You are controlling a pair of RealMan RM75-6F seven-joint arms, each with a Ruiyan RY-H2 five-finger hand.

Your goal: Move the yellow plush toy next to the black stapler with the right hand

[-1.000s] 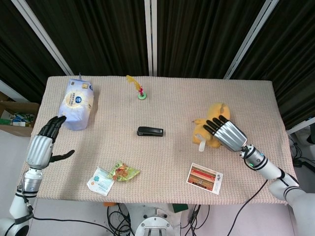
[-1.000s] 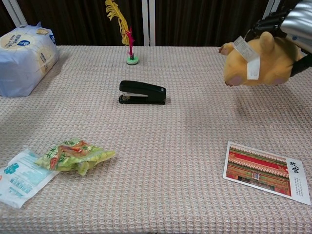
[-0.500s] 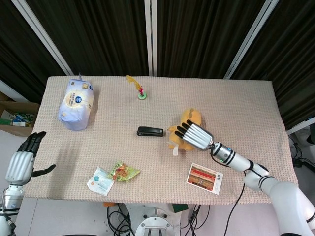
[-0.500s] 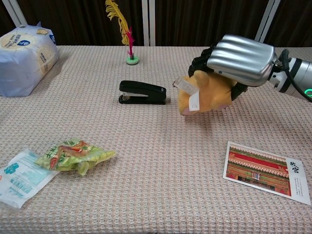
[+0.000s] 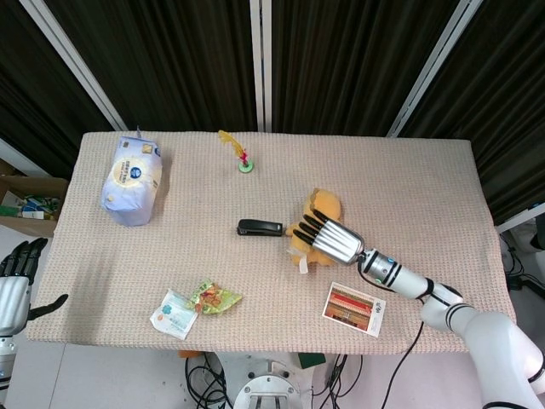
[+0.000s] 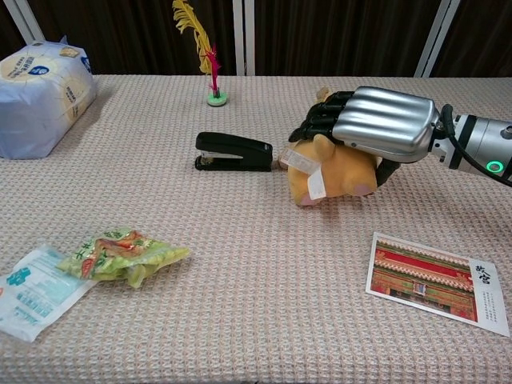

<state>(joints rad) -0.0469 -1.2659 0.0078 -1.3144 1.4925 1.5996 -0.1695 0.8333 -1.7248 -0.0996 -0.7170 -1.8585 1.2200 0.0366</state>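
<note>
Right hand holding the yellow plush toy down on the table, just beside the black stapler.

Nearest the robot lie a postcard and snack packets. Further in, the toy sits under the palm, the fingers curled over its top, its near end almost touching the stapler's right end. To finish well, I judge the fingers should open gently and lift straight up, so the toy neither rolls nor nudges the stapler. The left hand hangs off the table's edge, fingers apart, holding nothing.
</note>
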